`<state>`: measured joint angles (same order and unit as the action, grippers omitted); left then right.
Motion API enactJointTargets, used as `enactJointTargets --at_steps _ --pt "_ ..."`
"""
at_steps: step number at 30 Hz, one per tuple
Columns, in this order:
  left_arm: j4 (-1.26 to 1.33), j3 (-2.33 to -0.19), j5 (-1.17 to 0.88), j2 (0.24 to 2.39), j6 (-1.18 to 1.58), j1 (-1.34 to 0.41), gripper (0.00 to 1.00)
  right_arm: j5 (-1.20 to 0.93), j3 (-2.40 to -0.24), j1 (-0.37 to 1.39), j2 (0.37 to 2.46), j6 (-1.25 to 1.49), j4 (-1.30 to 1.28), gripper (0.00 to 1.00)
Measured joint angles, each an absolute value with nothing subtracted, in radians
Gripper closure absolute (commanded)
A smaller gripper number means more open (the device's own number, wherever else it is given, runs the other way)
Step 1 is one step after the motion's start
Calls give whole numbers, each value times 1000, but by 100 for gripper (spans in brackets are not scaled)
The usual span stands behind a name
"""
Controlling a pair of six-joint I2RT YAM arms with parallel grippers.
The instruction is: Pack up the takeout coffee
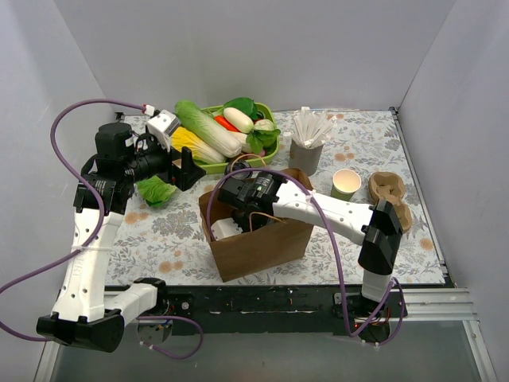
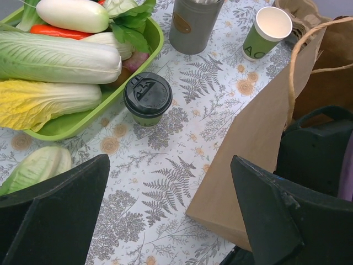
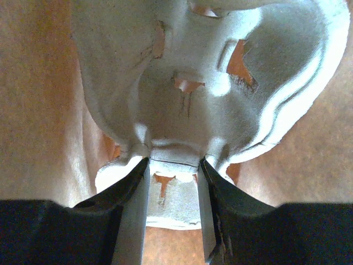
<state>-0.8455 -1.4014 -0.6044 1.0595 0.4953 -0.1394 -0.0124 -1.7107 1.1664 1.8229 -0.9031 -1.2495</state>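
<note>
The left gripper (image 2: 170,165), spread wide, could knock the takeout coffee (image 2: 147,96) over by closing off-centre, while the right gripper (image 3: 174,176) pinches the pulp carrier (image 3: 220,110) inside the paper bag (image 1: 262,247).

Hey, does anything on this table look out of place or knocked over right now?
One thing: a leafy green vegetable lies loose on the table, outside the green tray holding the other vegetables. The lidded coffee cup and the lidless cup both stand upright, nothing spilled.
</note>
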Motion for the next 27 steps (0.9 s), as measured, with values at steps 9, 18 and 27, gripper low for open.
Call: enactJointTargets --at_steps 9,18,27 --pt "-852 -1401 -602 1064 495 -139 7 -89 -1651 1151 1819 -950 -1198 99" --pt "-861 -1401 -602 1076 495 -139 6 -85 -1629 1149 1821 -948 -1199 83" --pt "-868 -1402 -601 1076 494 -139 6 -53 -1623 1150 1821 -936 -1204 60"
